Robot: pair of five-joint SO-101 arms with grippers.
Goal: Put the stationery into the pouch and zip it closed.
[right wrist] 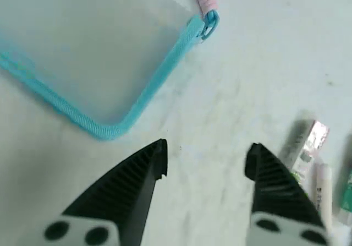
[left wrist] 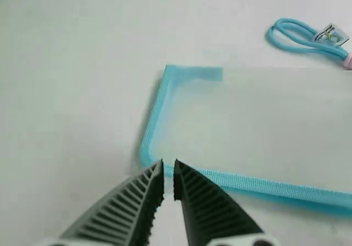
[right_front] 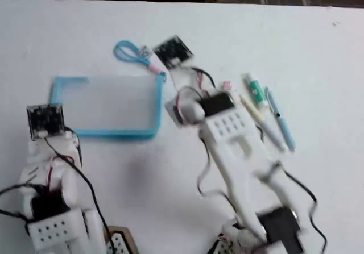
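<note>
A clear pouch (right_front: 108, 103) with blue trim lies flat on the white table, with a blue loop strap (right_front: 128, 52) at its far right corner. The stationery lies to its right: a green-and-white tube (right_front: 255, 89), a cream pen (right_front: 259, 117) and a blue pen (right_front: 280, 117). My right gripper (right wrist: 206, 152) hovers open over bare table between the pouch's near right corner (right wrist: 104, 129) and the stationery (right wrist: 305, 141), holding nothing. The zip pull (right wrist: 208, 20) sits at the pouch's far right corner. My left gripper (left wrist: 168, 170) is shut and empty, its tips just off the pouch's near left corner (left wrist: 146, 155).
The table's far edge (right_front: 182, 3) runs along the back. Cables hang off both arms, and the right arm (right_front: 239, 146) lies between the pouch and the pens. A small board (right_front: 122, 240) sits at the front edge.
</note>
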